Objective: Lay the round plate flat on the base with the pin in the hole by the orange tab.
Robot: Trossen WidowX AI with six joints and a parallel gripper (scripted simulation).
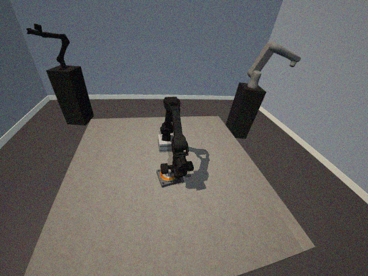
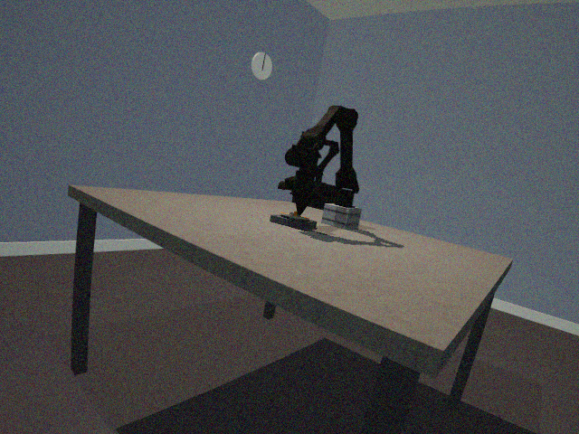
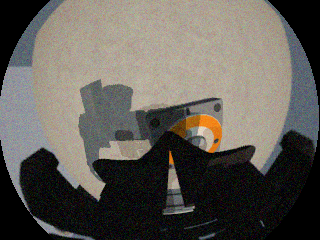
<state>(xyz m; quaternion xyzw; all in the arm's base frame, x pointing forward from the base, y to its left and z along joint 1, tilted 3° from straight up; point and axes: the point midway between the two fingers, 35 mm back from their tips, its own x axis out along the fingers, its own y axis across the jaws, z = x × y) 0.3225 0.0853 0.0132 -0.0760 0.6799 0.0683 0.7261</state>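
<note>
Two moving arms on dark pedestals beyond table; wall clock.

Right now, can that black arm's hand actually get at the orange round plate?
Probably yes. The hand is shut, holds nothing, and its tips sit low right at the plate on the base; nothing stands between them. Whether they touch, I cannot tell.

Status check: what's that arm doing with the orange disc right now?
Gripper shut, empty, tips down at the plate's edge. Plate on its grey base; pin and hole not visible. A grey-white box near.
</note>
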